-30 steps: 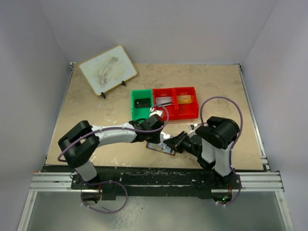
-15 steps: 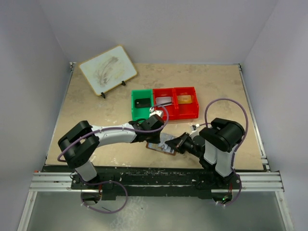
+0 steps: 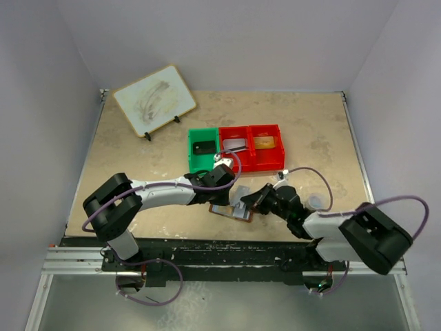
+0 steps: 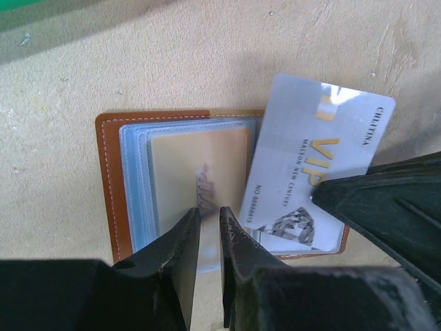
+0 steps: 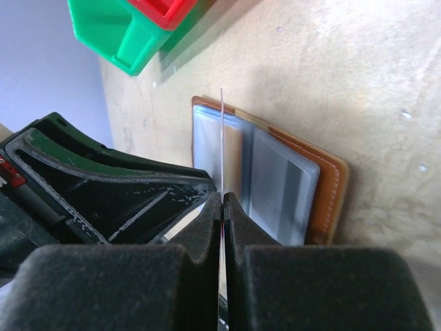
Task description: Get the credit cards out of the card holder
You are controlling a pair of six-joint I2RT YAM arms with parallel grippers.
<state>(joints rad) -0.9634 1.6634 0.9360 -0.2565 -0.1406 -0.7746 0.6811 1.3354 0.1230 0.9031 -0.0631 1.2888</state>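
The card holder (image 4: 110,179) lies open on the table, brown leather with pale blue sleeves and a beige card in the top sleeve. A silver VIP credit card (image 4: 310,138) is held above its right half at a tilt. My right gripper (image 5: 222,196) is shut on that card, which shows edge-on (image 5: 222,138) between its fingers. My left gripper (image 4: 209,210) stands on the holder's sleeves, jaws a narrow slit apart with nothing pinched. In the top view both grippers meet over the holder (image 3: 226,210) near the front edge.
Behind the holder stand a green bin (image 3: 203,149) with a dark item and a red two-part bin (image 3: 251,146) with cards in it. A framed board (image 3: 154,100) leans at the back left. A small clear disc (image 3: 315,202) lies right of the right arm.
My right gripper has shut on the VIP card. The right arm's elbow has swung down and out to the right. The left arm has not moved.
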